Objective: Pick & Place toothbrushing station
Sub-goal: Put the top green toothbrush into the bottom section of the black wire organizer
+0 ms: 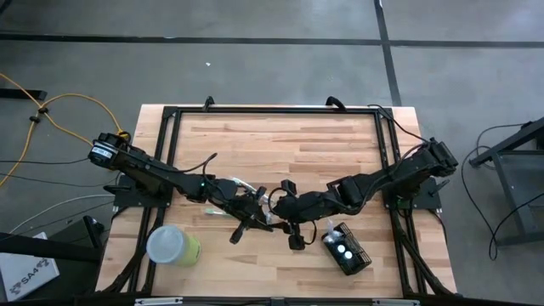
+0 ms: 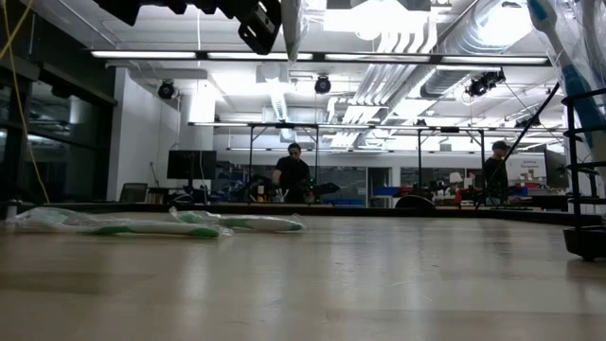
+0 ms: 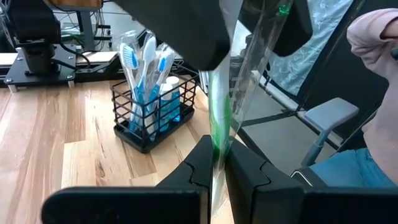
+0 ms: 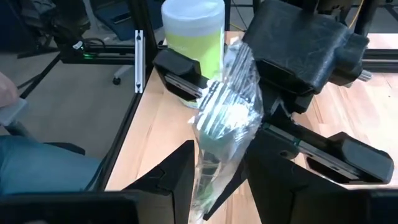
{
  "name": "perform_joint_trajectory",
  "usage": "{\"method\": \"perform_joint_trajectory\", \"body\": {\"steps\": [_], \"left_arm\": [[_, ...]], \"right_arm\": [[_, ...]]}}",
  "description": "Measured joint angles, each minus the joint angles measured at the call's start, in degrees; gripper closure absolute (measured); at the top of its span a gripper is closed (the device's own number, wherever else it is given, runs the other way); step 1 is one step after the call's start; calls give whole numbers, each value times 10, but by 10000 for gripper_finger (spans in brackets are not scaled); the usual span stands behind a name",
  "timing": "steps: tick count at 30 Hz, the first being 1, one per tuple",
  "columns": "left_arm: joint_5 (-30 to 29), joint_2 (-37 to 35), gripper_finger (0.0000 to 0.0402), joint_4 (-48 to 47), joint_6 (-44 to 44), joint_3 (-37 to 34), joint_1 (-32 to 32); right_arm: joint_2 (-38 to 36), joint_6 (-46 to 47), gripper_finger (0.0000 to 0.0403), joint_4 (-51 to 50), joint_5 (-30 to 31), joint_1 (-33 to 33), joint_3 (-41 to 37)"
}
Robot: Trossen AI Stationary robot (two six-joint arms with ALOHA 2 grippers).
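Both grippers meet over the table's near middle, both at one green toothbrush in a clear plastic wrapper (image 3: 219,124), held up in the air. My left gripper (image 1: 253,212) comes from the left and my right gripper (image 1: 285,214) from the right. The toothbrushing station (image 1: 347,249), a black wire holder with blue toothbrushes, stands on the table right of the grippers. It also shows in the left wrist view (image 3: 152,109). My left gripper pinches the wrapped toothbrush (image 3: 217,149) between its two fingers, across its length. The toothbrush runs on toward my right gripper, clear of the table. My right gripper is part open, with the crinkled wrapper (image 4: 221,146) between its two fingers. The wrapper runs on to my left gripper beyond, lifted clear.
A lime-green cup with a whitish lid (image 1: 172,246) stands at the near left. Two more wrapped green toothbrushes (image 2: 123,225) (image 2: 248,223) lie flat on the table under the left arm. The black frame rails (image 1: 272,110) run along the table's edges. People sit in the room beyond.
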Motion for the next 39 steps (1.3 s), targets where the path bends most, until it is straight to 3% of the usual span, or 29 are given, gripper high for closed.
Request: {"method": "perform_joint_trajectory", "body": {"steps": [11,31,39], "left_arm": [[0,0,385,0,-1,0,0],[3,0,385,0,-1,0,0],[3,0,385,0,-1,0,0]], "right_arm": [[0,6,276,-1,-15,0,0],[0,4,389,-4,-27,-2,0],[0,5,392,-4,-30,-2,0]]}}
